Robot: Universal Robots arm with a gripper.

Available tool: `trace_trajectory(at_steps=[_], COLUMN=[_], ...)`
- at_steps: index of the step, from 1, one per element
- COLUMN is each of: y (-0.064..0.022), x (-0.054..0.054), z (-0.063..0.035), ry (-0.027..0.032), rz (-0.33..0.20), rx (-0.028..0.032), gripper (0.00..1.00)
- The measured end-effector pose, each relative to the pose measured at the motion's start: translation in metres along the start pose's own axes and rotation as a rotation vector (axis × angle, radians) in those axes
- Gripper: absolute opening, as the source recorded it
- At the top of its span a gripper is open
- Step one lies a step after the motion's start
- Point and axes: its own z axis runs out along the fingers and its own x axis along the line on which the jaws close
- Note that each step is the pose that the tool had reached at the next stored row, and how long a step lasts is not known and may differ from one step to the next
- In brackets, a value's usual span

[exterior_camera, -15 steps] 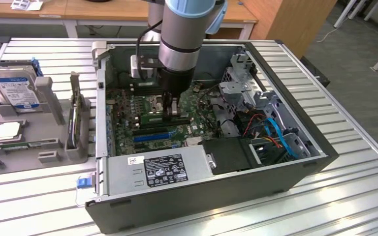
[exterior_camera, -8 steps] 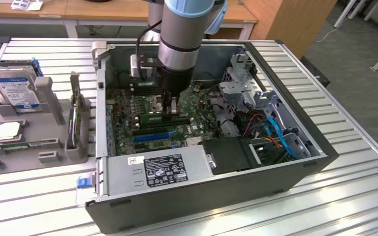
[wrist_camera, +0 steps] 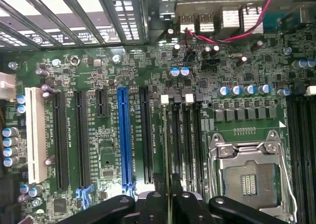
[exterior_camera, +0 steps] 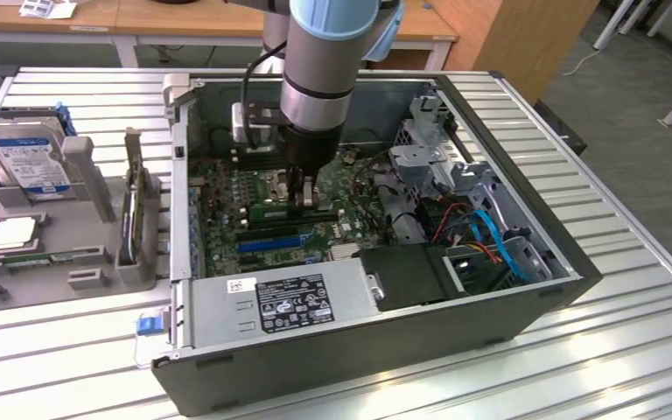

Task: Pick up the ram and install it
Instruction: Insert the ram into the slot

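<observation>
My gripper [exterior_camera: 307, 199] reaches straight down into the open computer case [exterior_camera: 523, 306], over the middle of the green motherboard [exterior_camera: 225, 188]. It is shut on the ram [exterior_camera: 293, 211], a narrow green stick held on edge. In the wrist view the ram [wrist_camera: 166, 140] shows edge-on as a thin line running out from between the black fingers [wrist_camera: 154, 204]. It lies along the first black memory slot [wrist_camera: 175, 140], beside that slot's white end clip [wrist_camera: 164, 99]. Whether the ram is seated in the slot or just above it cannot be told.
A blue expansion slot [wrist_camera: 125, 135] and black slots lie beside the ram; the open silver processor socket [wrist_camera: 249, 177] is on the other side. The power supply [exterior_camera: 277, 302] and drive cage with blue cables [exterior_camera: 482, 241] crowd the case. A grey holder [exterior_camera: 91, 262] with a hard drive [exterior_camera: 27, 157] stands outside.
</observation>
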Motion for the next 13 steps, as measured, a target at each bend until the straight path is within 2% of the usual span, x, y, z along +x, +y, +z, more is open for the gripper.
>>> trace_trajectory(at_steps=[3,5,13], y=[0.0003,0.0001,0.0002], x=[-0.0044,-0.0047,-0.0047], z=[0.0002,0.0024,0.0028], ry=[0.0031,0.0086,0.0094], rz=[0.0,0.0,0.0], rx=[0.0003,0.0008,0.0006], gripper=[0.14,0.14,0.14])
